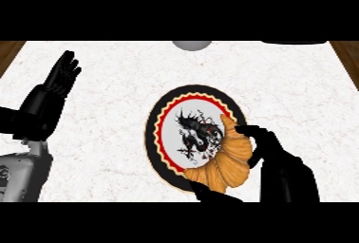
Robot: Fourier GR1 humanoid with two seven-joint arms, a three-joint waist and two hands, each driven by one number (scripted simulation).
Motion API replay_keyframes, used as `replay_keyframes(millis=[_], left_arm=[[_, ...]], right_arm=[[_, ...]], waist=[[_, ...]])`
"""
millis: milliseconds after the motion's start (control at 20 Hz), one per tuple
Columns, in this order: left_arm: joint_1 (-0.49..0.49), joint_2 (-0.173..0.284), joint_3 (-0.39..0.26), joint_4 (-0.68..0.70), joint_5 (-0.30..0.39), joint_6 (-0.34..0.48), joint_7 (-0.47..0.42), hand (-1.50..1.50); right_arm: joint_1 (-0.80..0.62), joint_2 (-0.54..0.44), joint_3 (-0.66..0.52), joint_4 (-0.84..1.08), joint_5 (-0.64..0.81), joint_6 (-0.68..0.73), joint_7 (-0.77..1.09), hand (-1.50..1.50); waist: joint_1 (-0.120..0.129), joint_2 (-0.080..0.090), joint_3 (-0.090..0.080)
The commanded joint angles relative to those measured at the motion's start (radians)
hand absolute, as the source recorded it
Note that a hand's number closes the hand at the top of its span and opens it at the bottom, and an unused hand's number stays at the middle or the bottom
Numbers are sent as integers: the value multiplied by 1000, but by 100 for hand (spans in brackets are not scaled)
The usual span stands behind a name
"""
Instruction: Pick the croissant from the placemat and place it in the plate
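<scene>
Curling its fingers [254, 130] and thumb round the croissant [228, 163], the right hand [284, 166] holds it over the plate's [155, 142] right rim, near the tabletop's [105, 118] front edge. The left hand [52, 95] rests open, fingers straight, by the left edge.

Black left hand [52, 88] on grey forearm; black right hand [277, 156].

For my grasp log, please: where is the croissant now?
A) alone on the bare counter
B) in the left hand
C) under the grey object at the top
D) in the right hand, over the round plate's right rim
D: the right hand curls round the croissant on the plate rim.
</scene>
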Motion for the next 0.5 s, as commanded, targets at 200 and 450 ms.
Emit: replay_keyframes(millis=[200, 450], left_arm=[[-42, 25, 42, 16, 27, -34, 39, 0], [8, -27, -10, 3, -33, -11, -19, 0]], right_arm=[[-316, 81, -40, 380, -78, -118, 168, 150], [-388, 82, -125, 607, -142, -177, 74, 150]], waist=[[6, 1, 2], [4, 2, 2]])
